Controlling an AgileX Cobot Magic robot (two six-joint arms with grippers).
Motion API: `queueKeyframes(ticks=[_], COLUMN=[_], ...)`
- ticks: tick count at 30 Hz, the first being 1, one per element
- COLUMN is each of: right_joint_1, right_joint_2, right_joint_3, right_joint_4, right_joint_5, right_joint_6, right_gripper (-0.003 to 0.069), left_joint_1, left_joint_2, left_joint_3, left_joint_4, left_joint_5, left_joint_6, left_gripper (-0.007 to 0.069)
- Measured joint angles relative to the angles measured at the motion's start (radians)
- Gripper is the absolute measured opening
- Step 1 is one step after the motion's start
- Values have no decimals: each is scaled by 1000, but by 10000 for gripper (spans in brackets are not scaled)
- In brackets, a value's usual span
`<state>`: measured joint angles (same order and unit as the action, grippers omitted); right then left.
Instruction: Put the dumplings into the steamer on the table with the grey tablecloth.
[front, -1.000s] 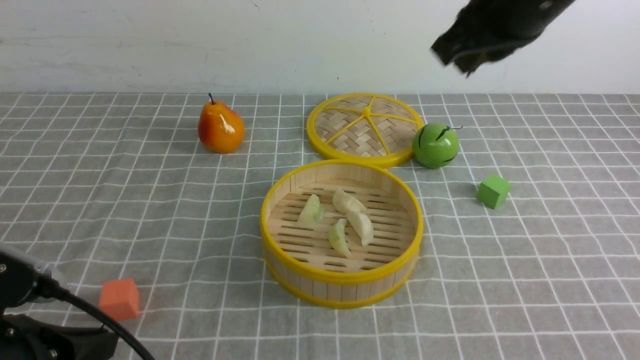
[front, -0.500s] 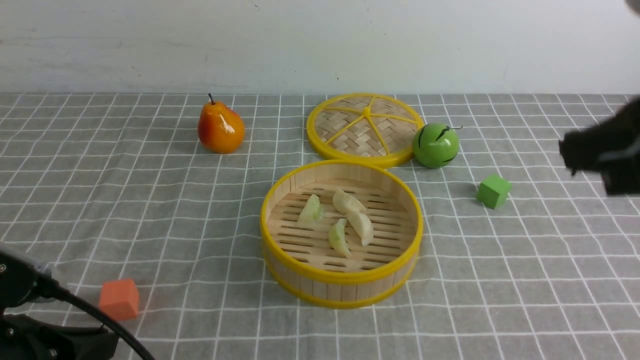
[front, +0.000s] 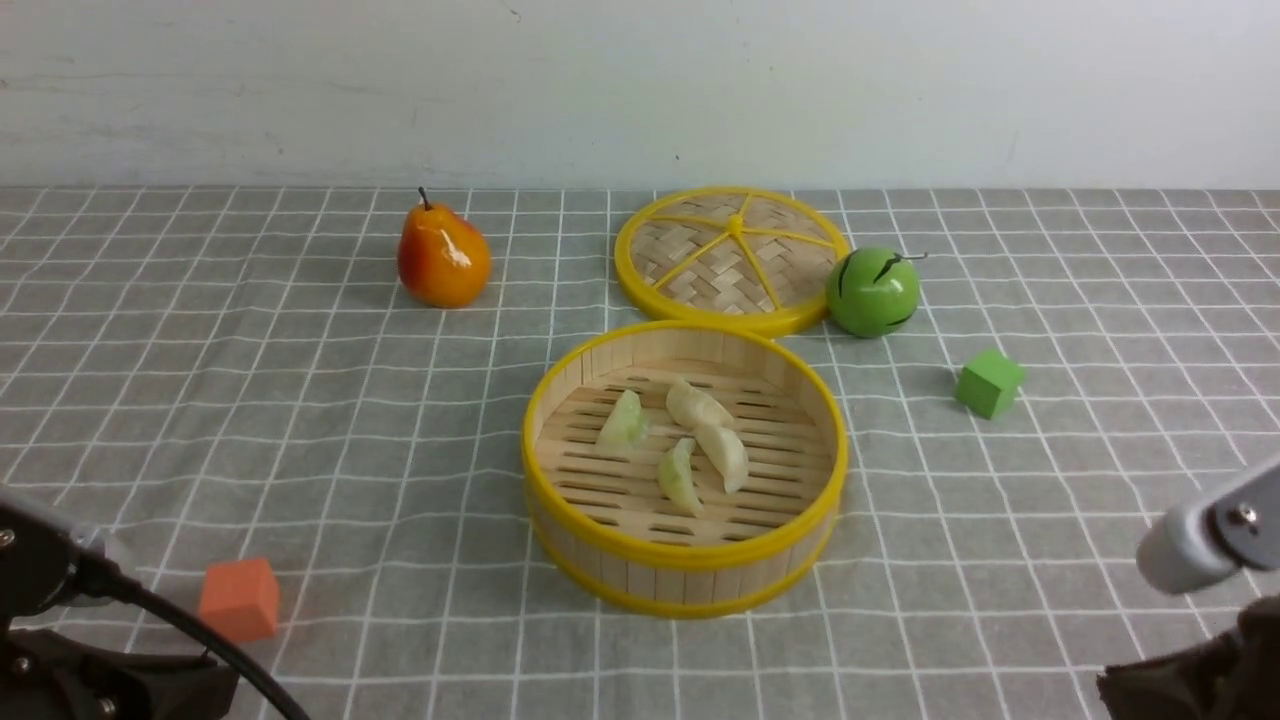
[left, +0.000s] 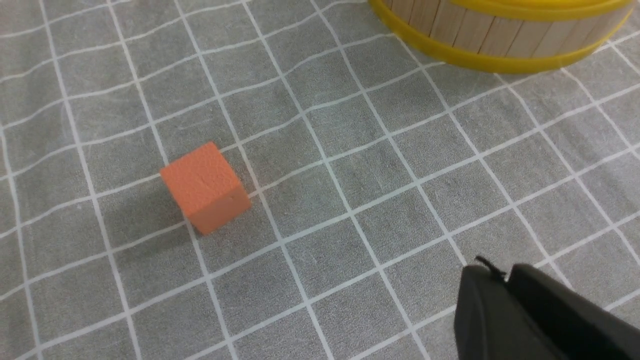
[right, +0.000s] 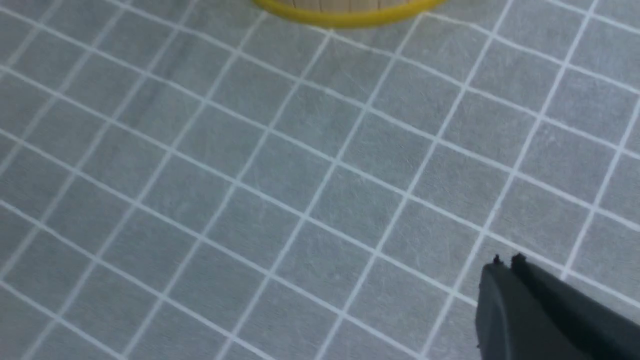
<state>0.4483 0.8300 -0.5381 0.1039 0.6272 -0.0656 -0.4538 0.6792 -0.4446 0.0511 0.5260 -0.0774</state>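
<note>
The bamboo steamer (front: 684, 580) with yellow rims stands in the middle of the grey tablecloth (front: 300, 400). Several dumplings lie on its slatted floor: a pale green one (front: 624, 420), a cream one (front: 694, 402), another cream one (front: 724, 455) and a green one (front: 679, 476). My left gripper (left: 502, 272) is shut and empty, low over the cloth near the table's front left, apart from the steamer wall (left: 500, 35). My right gripper (right: 506, 262) is shut and empty, low over bare cloth at the front right; only the steamer's bottom rim (right: 345, 17) shows there.
The flat woven lid (front: 731, 256) lies behind the steamer. A green striped fruit (front: 872, 291) is beside it, a green cube (front: 988, 382) to the right. An orange pear (front: 442, 256) stands back left. An orange cube (front: 238, 597) sits front left, also in the left wrist view (left: 205, 187).
My right arm swung down from high at the back right to low at the front right corner. The left arm, steamer and dumplings have not moved.
</note>
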Motion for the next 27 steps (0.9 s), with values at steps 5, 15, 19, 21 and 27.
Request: queueKeyframes(ticks=[5,15,19,21,27], right_joint_1=[-98,-442,-466,-459,-458], right_joint_2=[-295,-836,-838,-839,-839], right_joint_3=[143,552,565,565,562], right_joint_4=[-88,-51,-34,-39,-63], right_joint_5=[-110,-386,-365,-336,-275], right_joint_6=[2,50,72,75,75], right_gripper=[-5,-4,-4,-4,0], left_joint_1=[0,0,0,0,0], left_joint_2=[0,0,3,7,11], left_joint_3=[0,0,2,2,2], left_joint_4=[7,7,10,10,10], left_joint_5=[0,1,2,1,1], left_joint_6=[0,0,0,0,0], left_gripper=[62,68,70,70,76])
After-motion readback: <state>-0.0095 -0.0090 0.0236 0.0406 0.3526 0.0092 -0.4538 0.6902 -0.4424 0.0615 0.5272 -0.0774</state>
